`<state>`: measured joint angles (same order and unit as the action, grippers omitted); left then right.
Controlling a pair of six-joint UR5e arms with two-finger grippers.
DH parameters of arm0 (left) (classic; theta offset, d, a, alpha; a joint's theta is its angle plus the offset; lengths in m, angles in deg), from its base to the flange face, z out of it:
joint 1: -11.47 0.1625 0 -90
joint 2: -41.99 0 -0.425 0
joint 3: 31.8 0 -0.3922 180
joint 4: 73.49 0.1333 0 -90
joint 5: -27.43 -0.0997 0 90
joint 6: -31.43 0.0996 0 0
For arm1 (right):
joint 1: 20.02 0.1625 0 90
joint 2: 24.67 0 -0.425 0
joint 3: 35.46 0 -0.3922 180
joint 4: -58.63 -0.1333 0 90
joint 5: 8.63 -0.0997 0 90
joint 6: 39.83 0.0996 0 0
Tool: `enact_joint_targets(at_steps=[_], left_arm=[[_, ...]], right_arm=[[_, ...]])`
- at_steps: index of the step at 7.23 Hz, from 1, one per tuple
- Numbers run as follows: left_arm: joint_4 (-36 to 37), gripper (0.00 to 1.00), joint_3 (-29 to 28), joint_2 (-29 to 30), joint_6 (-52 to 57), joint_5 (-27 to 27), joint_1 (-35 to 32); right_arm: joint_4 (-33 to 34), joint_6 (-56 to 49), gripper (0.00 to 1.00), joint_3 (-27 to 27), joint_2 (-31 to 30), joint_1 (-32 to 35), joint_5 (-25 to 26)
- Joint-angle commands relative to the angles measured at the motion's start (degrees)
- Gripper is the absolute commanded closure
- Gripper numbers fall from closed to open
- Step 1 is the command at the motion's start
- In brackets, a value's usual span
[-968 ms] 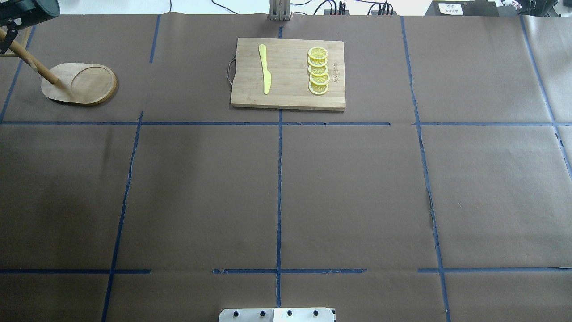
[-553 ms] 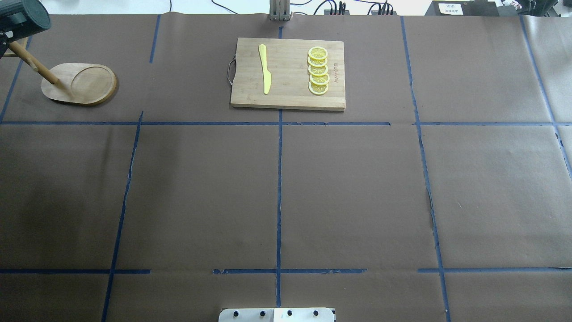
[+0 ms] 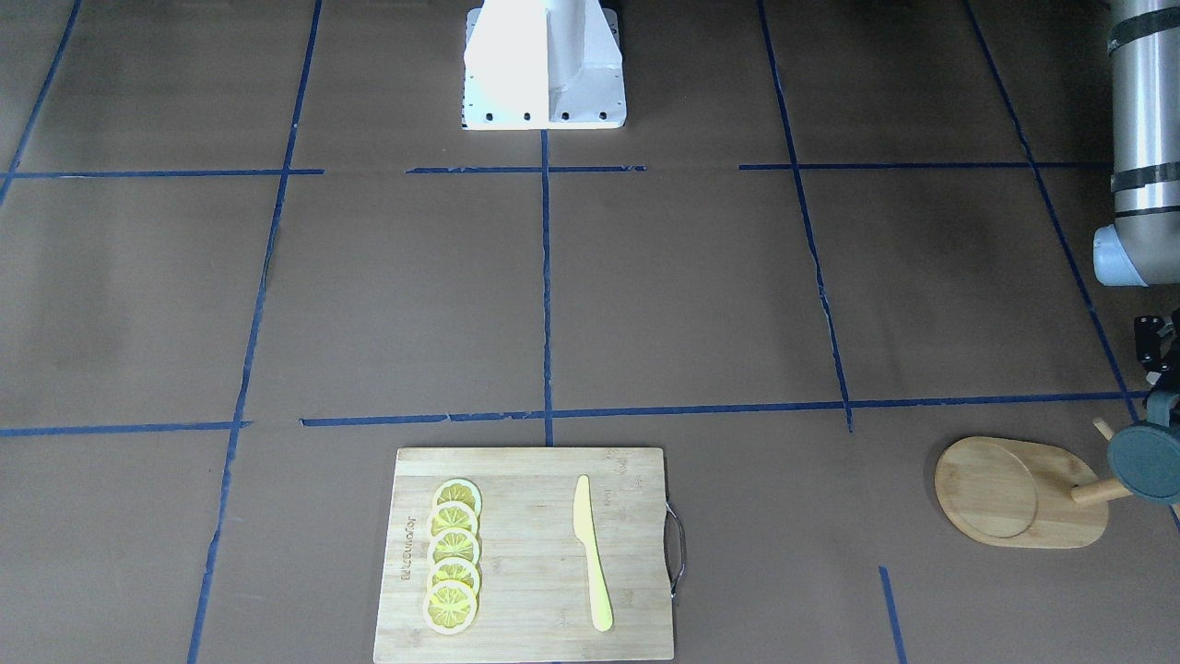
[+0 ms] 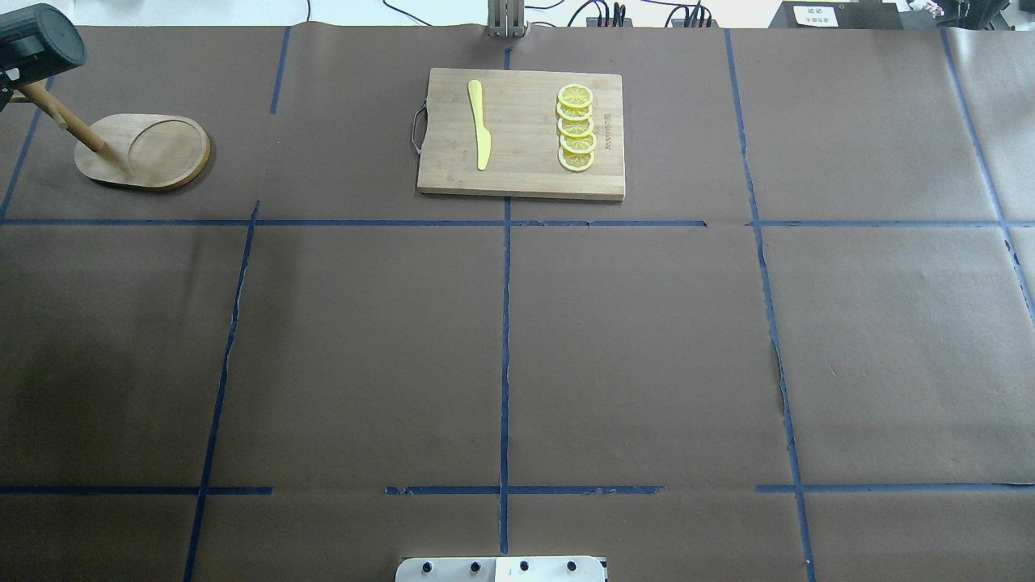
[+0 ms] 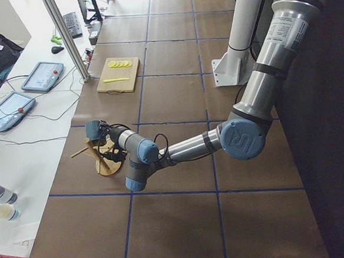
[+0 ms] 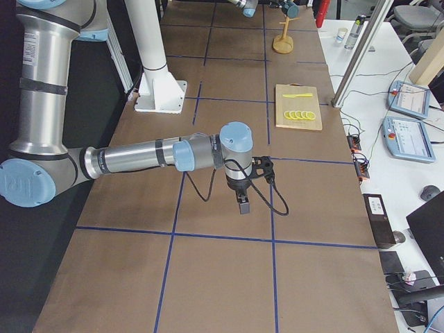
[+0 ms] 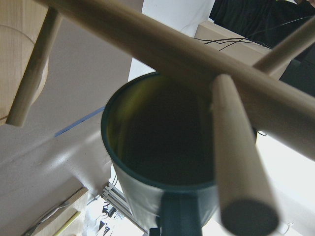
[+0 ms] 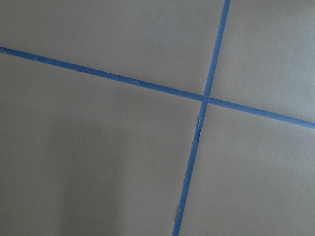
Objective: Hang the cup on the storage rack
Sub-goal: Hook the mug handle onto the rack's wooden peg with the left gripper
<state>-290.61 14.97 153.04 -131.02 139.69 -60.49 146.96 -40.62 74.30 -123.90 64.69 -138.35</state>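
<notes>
The dark teal cup (image 4: pixel 40 36) is in the air at the far left, against the top of the bamboo storage rack's post (image 4: pixel 61 113), above the oval base (image 4: pixel 162 152). It also shows at the front view's right edge (image 3: pixel 1146 461). In the left wrist view the cup's yellow-tinted mouth (image 7: pixel 162 147) faces me, with its handle (image 7: pixel 179 216) at the bottom. The post (image 7: pixel 162 44) crosses above the rim and a peg (image 7: pixel 238 167) lies over its right side. My left gripper (image 5: pixel 103 135) holds the cup; its fingers are hidden. My right gripper (image 6: pixel 241 205) points down over bare table; it is open.
A rectangular bamboo cutting board (image 4: pixel 525 174) with a metal handle lies at the back centre, bearing a yellow knife (image 4: pixel 480 125) and several lemon slices (image 4: pixel 576 128). The robot's base (image 3: pixel 544 65) stands at the table's near edge. Blue tape lines cross the brown table.
The cup has moved left and slightly down in the overhead view, closer to the top of the rack's post. The rack and the board have not moved.
</notes>
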Motion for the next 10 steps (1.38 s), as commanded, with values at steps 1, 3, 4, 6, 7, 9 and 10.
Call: enact_joint_targets(at_steps=[1,3,4,6,7,9,10], left_arm=[[0.0,0.0,-0.1,0.0,-0.2,0.2,0.1],[-0.1,0.0,0.8,0.0,-0.2,0.7,0.1],[-0.1,0.0,2.7,-0.8,-0.1,2.8,0.1],[-0.1,0.0,8.7,-4.2,1.2,5.1,-0.5],[0.1,0.0,12.8,-6.9,8.0,9.8,-1.0],[0.8,0.0,17.2,-10.1,22.4,19.4,-3.1],[3.3,0.0,18.4,-10.1,30.3,29.0,-7.8]], right_arm=[[0.0,0.1,0.0,0.0,0.0,0.0,0.0],[0.1,0.1,0.0,-0.3,-0.1,0.0,-0.1],[0.1,0.2,0.0,-0.3,0.0,-0.1,-0.2],[0.1,0.2,0.0,-0.3,0.0,-0.1,-0.2],[0.1,0.2,0.0,-0.3,0.0,-0.1,-0.2],[0.1,0.3,0.0,-0.4,0.0,-0.1,-0.3],[0.2,0.2,0.0,-0.5,-0.1,-0.1,-0.3]])
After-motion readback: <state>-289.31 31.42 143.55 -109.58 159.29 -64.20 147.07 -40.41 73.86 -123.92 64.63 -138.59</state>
